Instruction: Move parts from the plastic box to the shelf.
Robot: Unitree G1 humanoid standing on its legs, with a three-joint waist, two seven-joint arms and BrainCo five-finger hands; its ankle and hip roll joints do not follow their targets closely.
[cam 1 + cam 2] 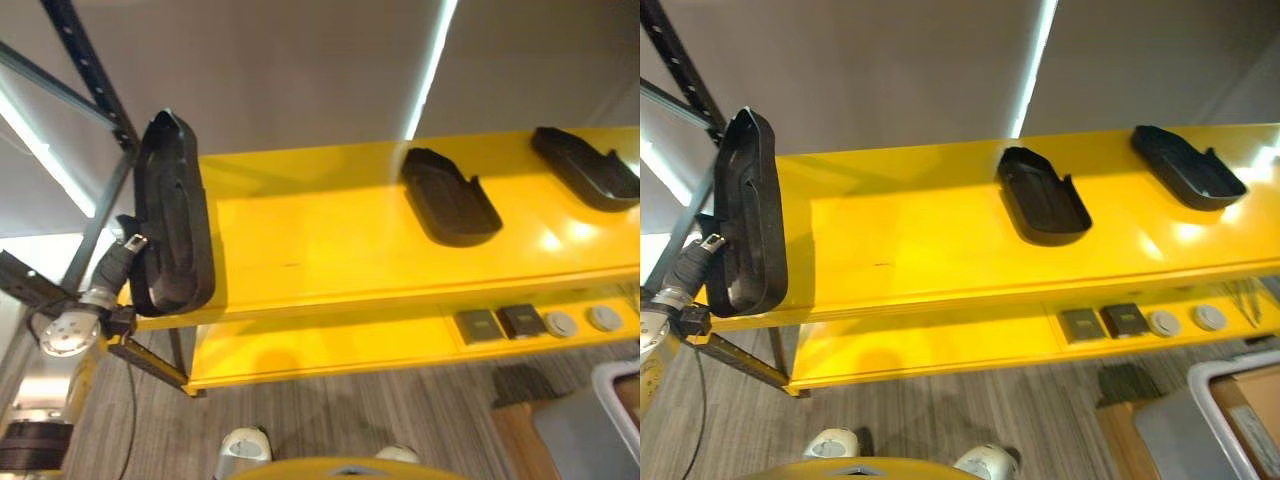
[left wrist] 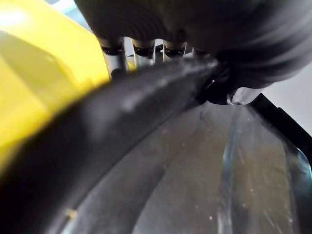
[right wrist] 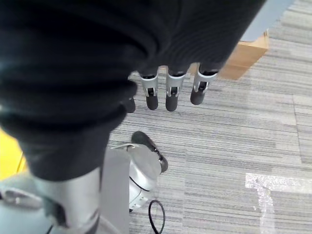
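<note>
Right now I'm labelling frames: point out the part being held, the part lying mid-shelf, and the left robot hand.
held black part [image 1: 172, 215], left eye view, its long body
middle black part [image 1: 449, 197], left eye view, its hollow
left robot hand [image 2: 234, 34], left wrist view, ribbed cover

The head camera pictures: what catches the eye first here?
The bright yellow shelf stands out, with two black parts lying flat on its top level toward the right. At its left end the left hand holds a third black part upright on edge.
</note>
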